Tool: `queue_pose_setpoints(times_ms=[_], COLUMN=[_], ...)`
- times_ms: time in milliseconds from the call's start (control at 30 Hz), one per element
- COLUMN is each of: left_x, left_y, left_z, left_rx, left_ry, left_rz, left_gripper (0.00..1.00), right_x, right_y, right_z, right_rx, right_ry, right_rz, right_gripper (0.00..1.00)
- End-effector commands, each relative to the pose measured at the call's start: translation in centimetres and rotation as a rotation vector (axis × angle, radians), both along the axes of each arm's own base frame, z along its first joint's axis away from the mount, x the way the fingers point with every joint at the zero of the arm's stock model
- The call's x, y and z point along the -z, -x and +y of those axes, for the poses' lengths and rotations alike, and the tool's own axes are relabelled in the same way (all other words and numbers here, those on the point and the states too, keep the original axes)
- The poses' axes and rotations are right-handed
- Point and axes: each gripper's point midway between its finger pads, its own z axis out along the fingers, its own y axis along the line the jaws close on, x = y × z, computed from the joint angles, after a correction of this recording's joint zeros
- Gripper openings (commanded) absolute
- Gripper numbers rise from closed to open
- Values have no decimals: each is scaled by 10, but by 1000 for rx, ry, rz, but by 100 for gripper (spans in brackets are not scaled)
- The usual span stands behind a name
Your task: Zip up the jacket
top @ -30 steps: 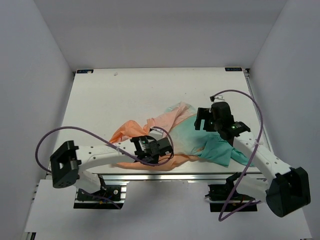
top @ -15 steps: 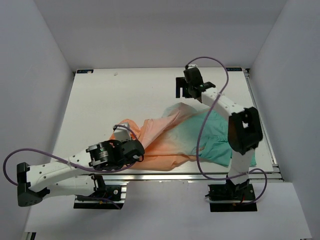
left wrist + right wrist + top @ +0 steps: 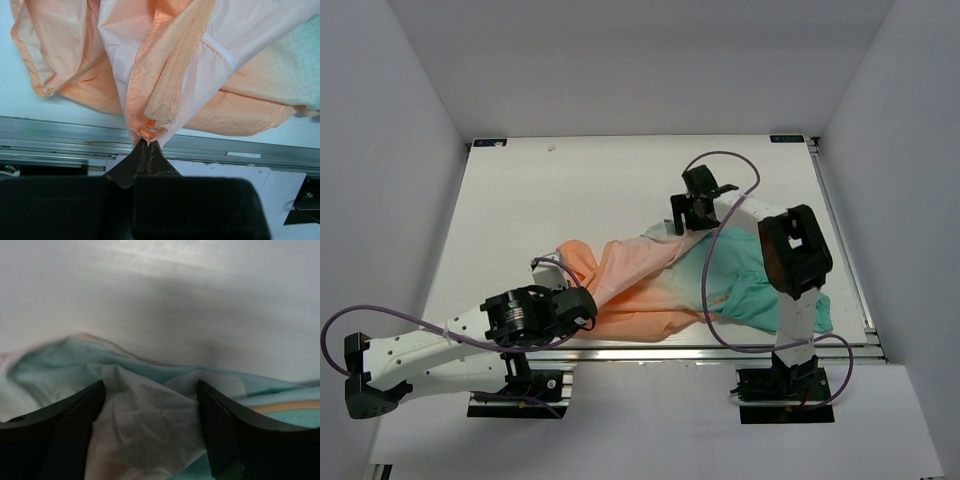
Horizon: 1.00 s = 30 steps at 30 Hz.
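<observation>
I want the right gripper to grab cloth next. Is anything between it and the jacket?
Nothing visible. The open right gripper hangs over the jacket's far edge, only cloth showing between its fingers. The left gripper is shut on the jacket at its zipper's end.

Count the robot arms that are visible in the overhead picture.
2. The left arm lies at the front left, jaws shut on the jacket. The right arm rises at the front right and reaches to its far edge, jaws open. None seems hidden.
</observation>
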Motion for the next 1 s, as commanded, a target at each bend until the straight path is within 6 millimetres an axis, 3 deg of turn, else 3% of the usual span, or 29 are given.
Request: queue_pose_setpoints(times_ms=[0, 67, 100, 133, 200, 233, 333, 367, 433, 467, 567, 600, 633, 667, 700, 767, 800, 833, 867, 900, 933, 967], left_x=[3, 1, 0, -2, -9, -12, -33, -38, -56, -63, -87, -91, -96, -99, -101, -99, -97, -94, -91, -89, -82, -77], left_y=[0, -2, -3, -5, -9, -12, -25, -29, -38, -44, -55, -57, -59, -61, -62, -64, -64, -65, -65, -65, -64, -63], left_z=[7, 6, 6, 6, 5, 4, 1, 0, -4, -3, -2, -2, -1, 0, -1, -1, -1, -2, -3, -4, -7, -8], left_rx=[-22, -24, -26, -29, -34, -40, -59, -68, -90, -108, -147, -154, -163, -173, -178, -183, -186, -189, -188, -184, -174, -166], left_ry=[-23, -22, -23, -26, -18, -22, -10, -11, 18, 13, 27, 28, 33, 35, 38, 40, 37, 29, 21, 12, -10, -28], left_rz=[0, -6, -12, -22, -44, -63, -137, -159, -212, -244, -314, -328, -343, -360, -366, -373, -371, -365, -359, -354, -335, -320], left_gripper=[0, 0, 0, 0, 0, 0, 0, 0, 0, 0, 0, 0, 0, 0, 0, 0, 0, 0, 0, 0, 0, 0], right_x=[-6, -19, -22, -28, -44, -70, -114, -161, -204, -247, -319, -301, -330, -342, -310, -267, -237, -182, -150, -133, -99, -90], right_y=[38, 43, 45, 44, 24, 1, -45, -71, -96, -107, -102, -93, -74, -67, -44, -19, -7, 20, 38, 53, 72, 81], right_z=[20, 28, 30, 30, 27, 34, 35, 41, 35, 35, 25, 20, 8, 3, -16, -33, -47, -63, -73, -81, -90, -94], right_rx=[-89, -113, -125, -126, -107, -107, -100, -103, -36, -17, -4, -12, -4, 10, 49, 131, 191, 271, 304, 326, 343, 360], right_ry=[-179, -253, -271, -280, -248, -255, -187, -197, -168, -187, -217, -197, -217, -252, -219, -230, -202, -193, -161, -154, -120, -117], right_rz=[47, -1, -15, -42, -118, -187, -333, -450, -569, -661, -831, -819, -892, -965, -928, -840, -788, -669, -589, -555, -485, -453], right_gripper=[75, 63, 33, 21, 0, 0, 0, 0, 0, 0, 0, 0, 0, 0, 0, 3, 23, 30, 37, 45, 53, 62])
